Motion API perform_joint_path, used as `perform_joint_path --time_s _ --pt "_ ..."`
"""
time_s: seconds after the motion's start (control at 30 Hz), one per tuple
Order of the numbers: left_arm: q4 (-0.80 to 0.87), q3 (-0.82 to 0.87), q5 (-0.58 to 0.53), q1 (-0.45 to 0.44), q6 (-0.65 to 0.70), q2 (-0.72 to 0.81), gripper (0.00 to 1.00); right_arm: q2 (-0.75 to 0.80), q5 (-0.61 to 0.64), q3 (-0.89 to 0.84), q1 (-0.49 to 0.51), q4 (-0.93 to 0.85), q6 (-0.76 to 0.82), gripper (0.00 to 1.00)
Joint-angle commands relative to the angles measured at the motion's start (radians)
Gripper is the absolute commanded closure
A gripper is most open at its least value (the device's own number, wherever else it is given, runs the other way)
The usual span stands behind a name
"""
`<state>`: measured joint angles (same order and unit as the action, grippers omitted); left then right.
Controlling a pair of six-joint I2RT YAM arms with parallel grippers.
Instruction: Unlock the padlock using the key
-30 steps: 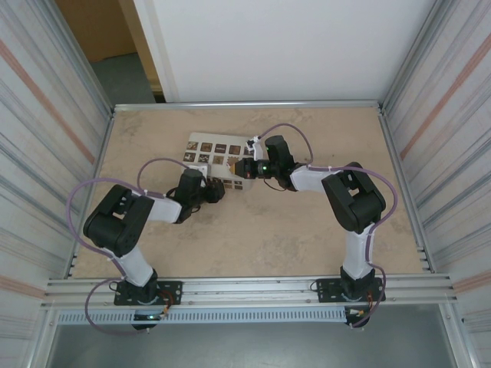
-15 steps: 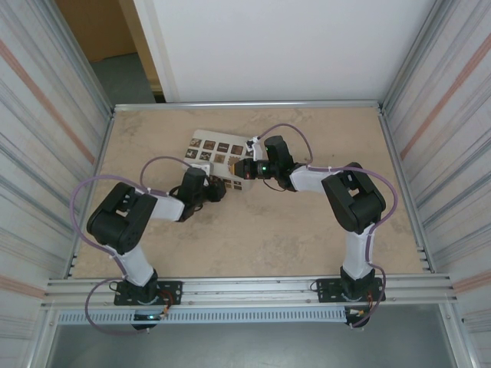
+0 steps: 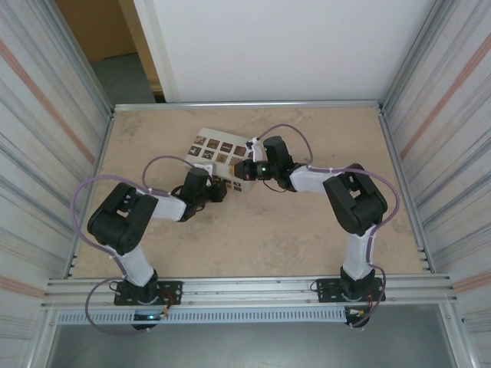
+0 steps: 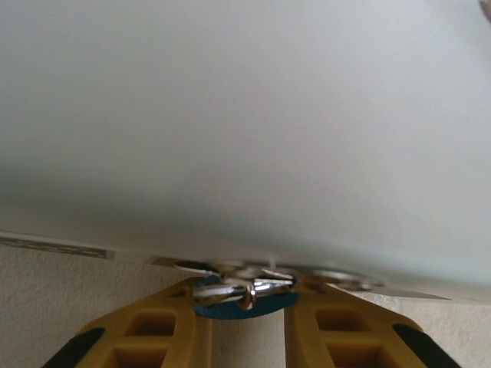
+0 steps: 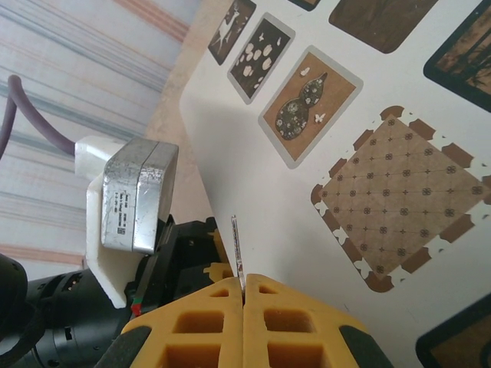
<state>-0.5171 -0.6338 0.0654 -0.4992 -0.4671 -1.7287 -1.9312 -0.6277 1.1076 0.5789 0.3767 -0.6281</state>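
We judge the step in hand to be bringing key to lock. Our left gripper (image 4: 245, 310) is clamped on the blue padlock (image 4: 238, 306), which sits between its yellow fingers (image 4: 153, 337) hard against the edge of the white box (image 4: 245, 115). Our right gripper (image 5: 244, 285) is pinched fully together on the thin key (image 5: 236, 249), whose blade sticks out over the box toward the left gripper. Next we would need a fine line-up of the blade with the keyhole, which we cannot make out here, then a straight push and a turn.
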Motion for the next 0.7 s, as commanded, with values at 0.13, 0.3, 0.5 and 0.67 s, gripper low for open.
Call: perform_joint_path --time_s 0.13,0.3,0.5,0.67 --pt "0.002 0.004 -0.002 -0.006 0.006 0.083 0.83 0.04 -0.002 -0.041 0.013 -0.16 0.004 1.0" --pt "0.046 0.011 0.055 -0.009 -0.04 0.141 0.83 0.099 -0.013 -0.058 -0.002 -0.16 0.006 1.0" --pt "0.193 -0.013 0.124 -0.013 -0.129 0.194 0.83 0.228 0.004 -0.138 -0.04 -0.21 0.056 1.0" --pt "0.286 -0.036 0.178 -0.017 -0.195 0.213 0.83 0.346 0.052 -0.197 -0.047 -0.339 0.153 1.0"
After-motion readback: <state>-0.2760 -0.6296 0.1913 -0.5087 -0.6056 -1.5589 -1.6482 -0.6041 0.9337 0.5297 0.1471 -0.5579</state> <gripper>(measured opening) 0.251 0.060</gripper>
